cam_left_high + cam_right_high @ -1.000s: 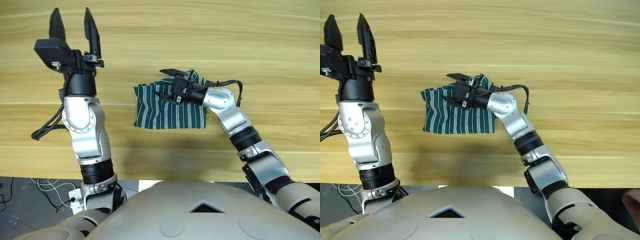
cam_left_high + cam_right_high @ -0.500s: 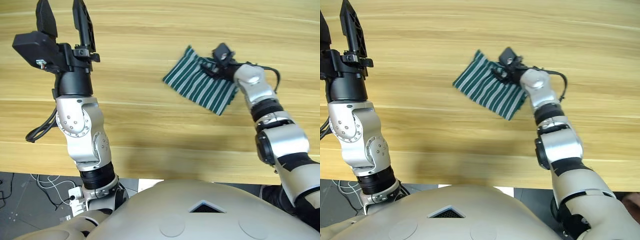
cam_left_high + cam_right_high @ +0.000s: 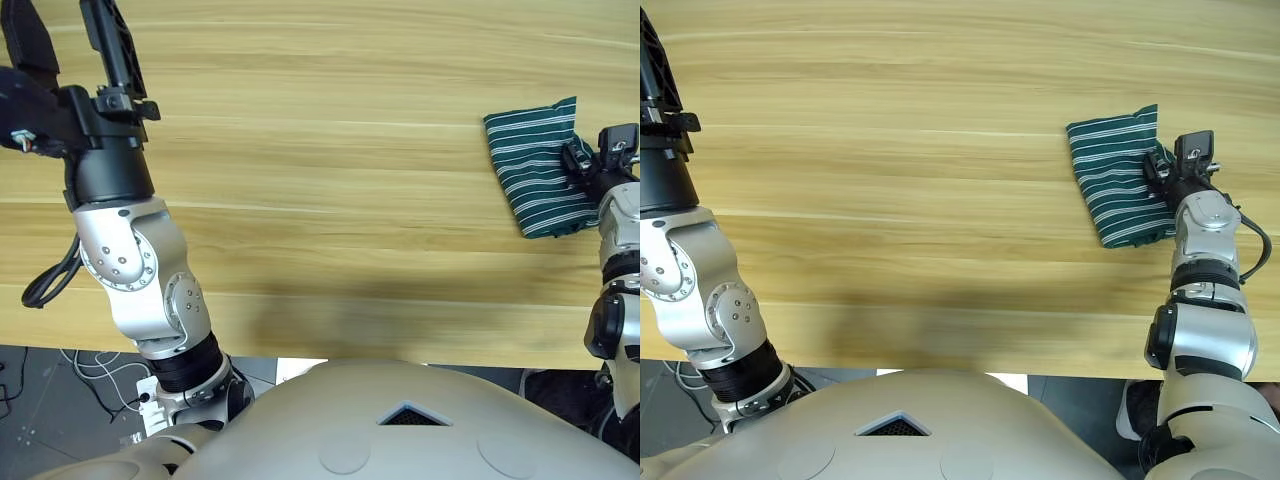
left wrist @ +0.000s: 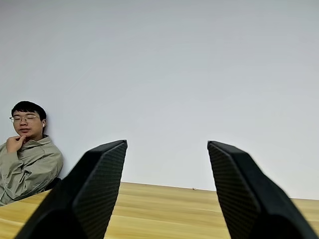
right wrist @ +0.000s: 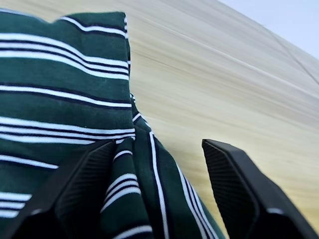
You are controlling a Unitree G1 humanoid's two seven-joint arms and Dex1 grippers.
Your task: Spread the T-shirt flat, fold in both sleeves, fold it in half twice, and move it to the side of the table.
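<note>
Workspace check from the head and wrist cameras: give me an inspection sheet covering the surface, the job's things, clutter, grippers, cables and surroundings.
surface: wooden table, light grain.
job's things: T-shirt, green with white stripes, folded into a small packet, lying at the table's right side.
clutter: nothing seen.
grippers: left gripper open, raised over the table's left side, holding nothing; right gripper open at the T-shirt's right edge, with a ridge of cloth between its fingers.
cables: black cable looped beside the left arm; loose cables on the floor below the near table edge.
surroundings: plain pale wall beyond the table.
</note>
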